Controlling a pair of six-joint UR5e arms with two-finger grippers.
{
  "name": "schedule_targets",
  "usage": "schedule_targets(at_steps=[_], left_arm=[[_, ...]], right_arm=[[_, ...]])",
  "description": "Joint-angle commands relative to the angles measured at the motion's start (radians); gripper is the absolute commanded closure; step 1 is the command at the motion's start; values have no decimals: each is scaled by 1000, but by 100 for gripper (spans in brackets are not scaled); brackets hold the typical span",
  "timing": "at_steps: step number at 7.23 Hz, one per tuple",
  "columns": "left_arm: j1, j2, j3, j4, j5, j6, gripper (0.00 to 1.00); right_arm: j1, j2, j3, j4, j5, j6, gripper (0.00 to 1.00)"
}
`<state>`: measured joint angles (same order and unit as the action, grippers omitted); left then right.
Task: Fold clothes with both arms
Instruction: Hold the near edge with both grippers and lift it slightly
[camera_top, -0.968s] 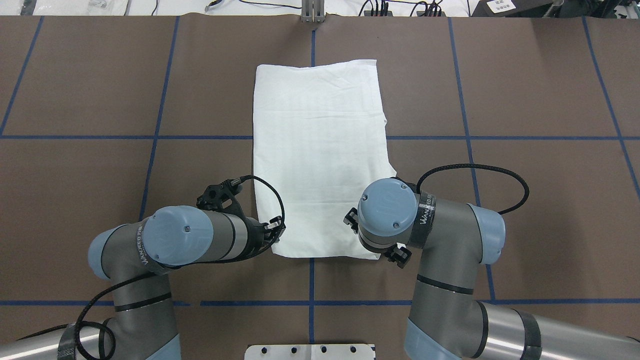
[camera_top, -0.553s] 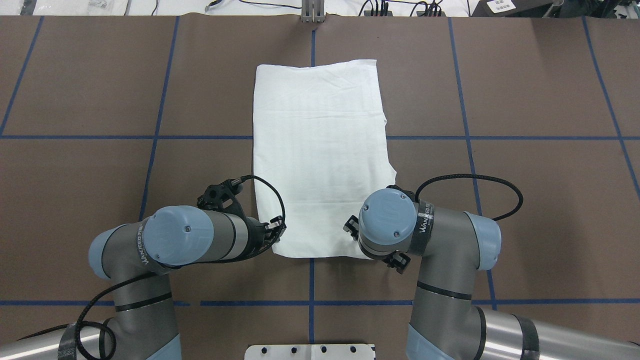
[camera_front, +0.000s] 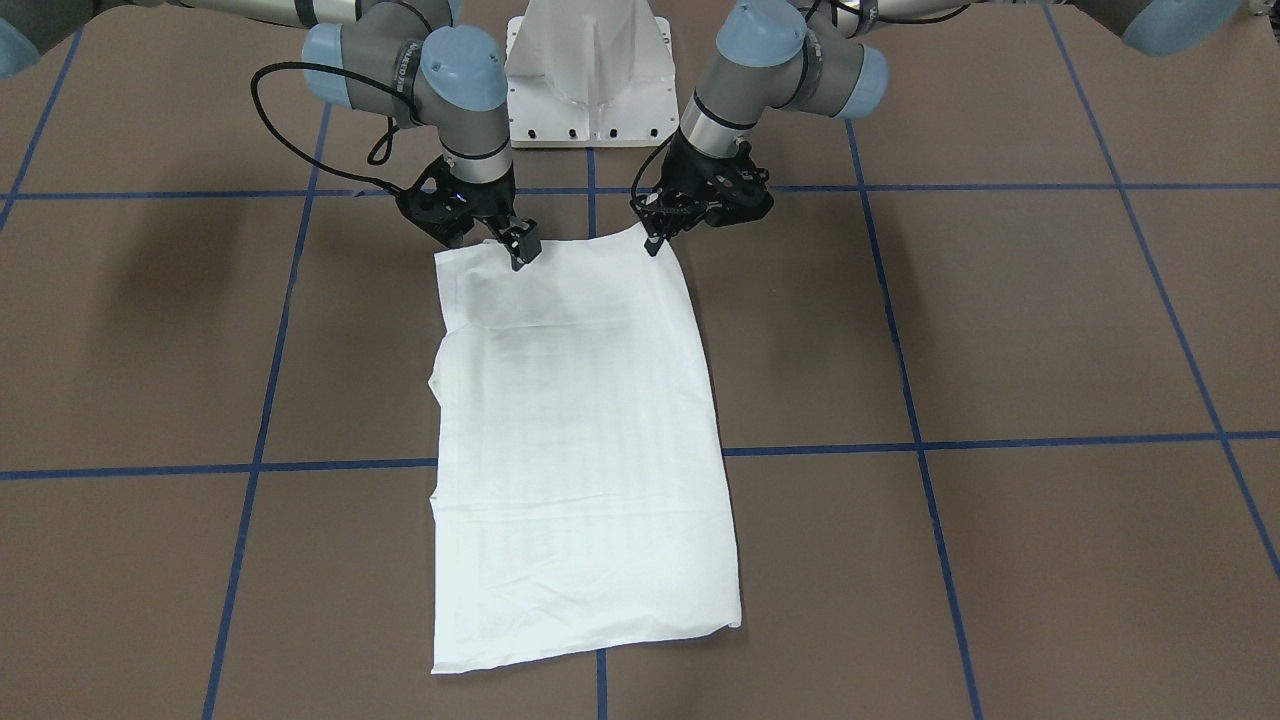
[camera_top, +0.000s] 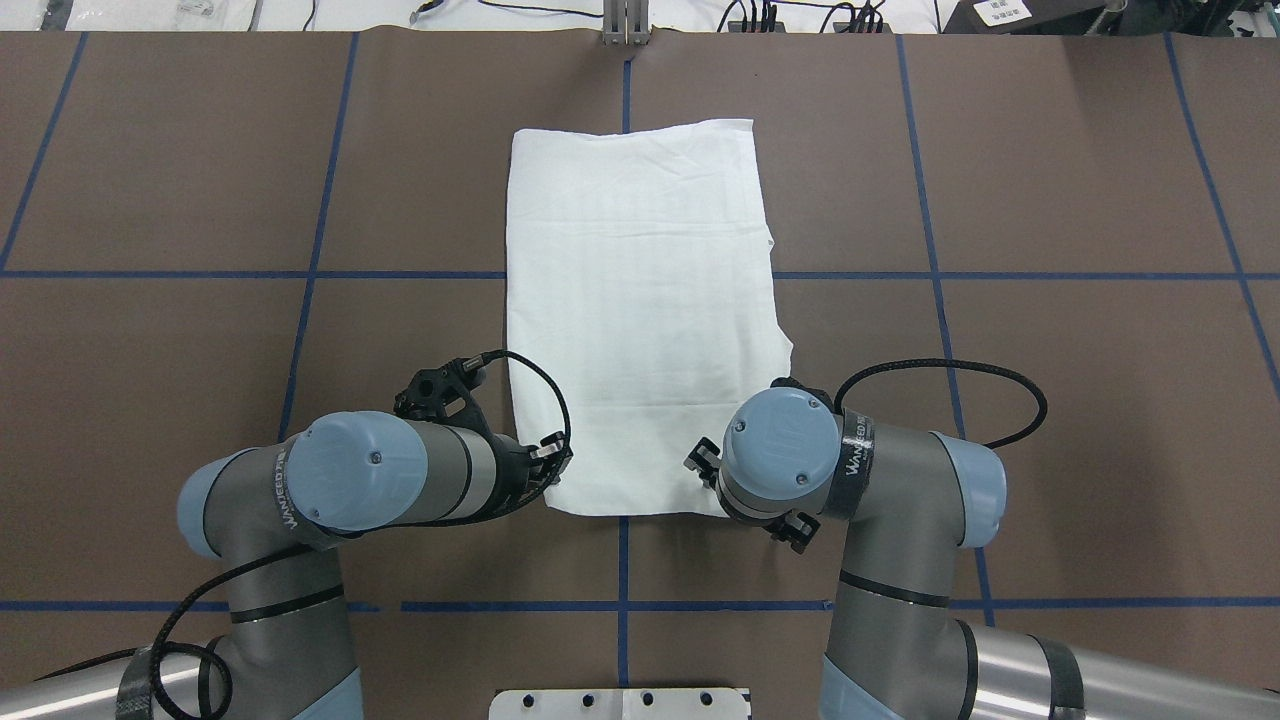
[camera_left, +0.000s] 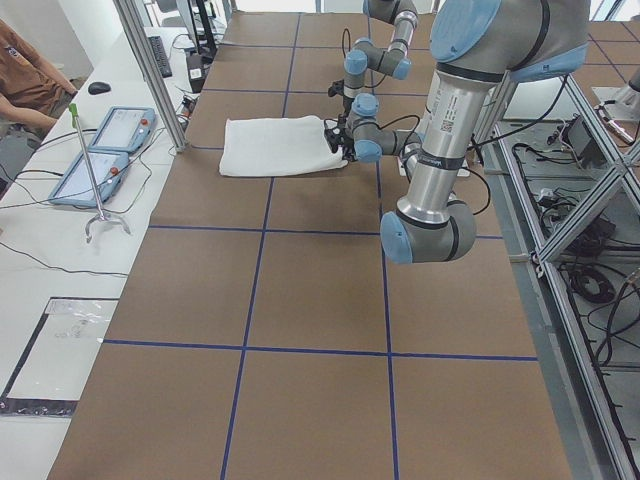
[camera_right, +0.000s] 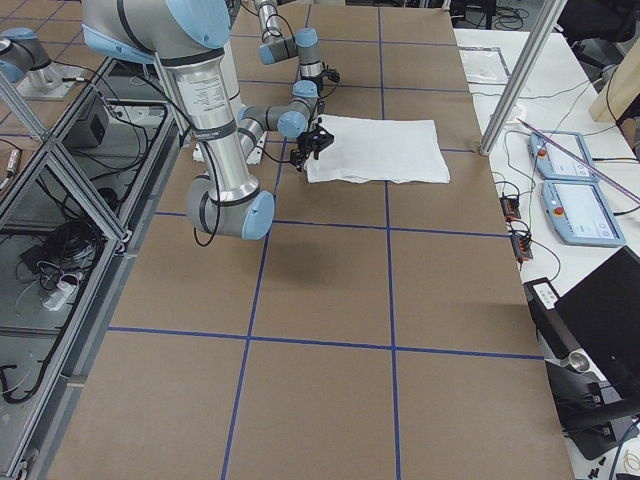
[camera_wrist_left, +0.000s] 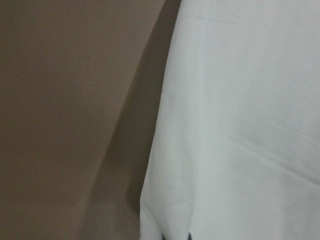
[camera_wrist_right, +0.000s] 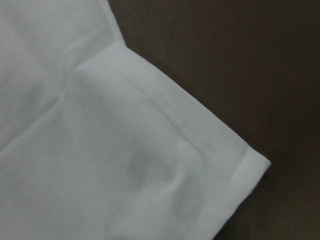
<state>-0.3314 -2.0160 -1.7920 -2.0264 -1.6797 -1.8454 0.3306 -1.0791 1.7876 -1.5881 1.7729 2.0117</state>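
Table (camera_top: 150, 150) | shirt (camera_top: 640, 300) flat | left pincer (camera_front: 652, 238), right pincer (camera_front: 522, 248) at near edge: can't tell spread | arm lettering (camera_top: 855, 445) blurred

Seen from overhead, with 12 o'clock pointing away from the robot, open brown tabletop (camera_top: 1050, 180) stretches at 9 and 3 o'clock of the folded shirt (camera_top: 640, 300), leaving passage along both long edges. At 12 o'clock a metal post (camera_top: 625, 22) stands at the tabletop's rim. The left end effector (camera_front: 652, 238) crowds the 7 o'clock corner and the right end effector (camera_front: 521, 250) the 5 o'clock corner. The white pedestal base (camera_top: 620, 703) sits at 6 o'clock.
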Motion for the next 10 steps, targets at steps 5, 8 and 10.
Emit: schedule_targets(at_steps=[5,8,10], left_arm=[[0,-1,2,0,0,0,100],[0,0,3,0,0,0,100],[0,0,3,0,0,2,100]], right_arm=[[-2,-18,4,0,-9,-1,3],[-4,-10,6,0,-7,-1,48],[-5,-5,6,0,-7,-2,76]])
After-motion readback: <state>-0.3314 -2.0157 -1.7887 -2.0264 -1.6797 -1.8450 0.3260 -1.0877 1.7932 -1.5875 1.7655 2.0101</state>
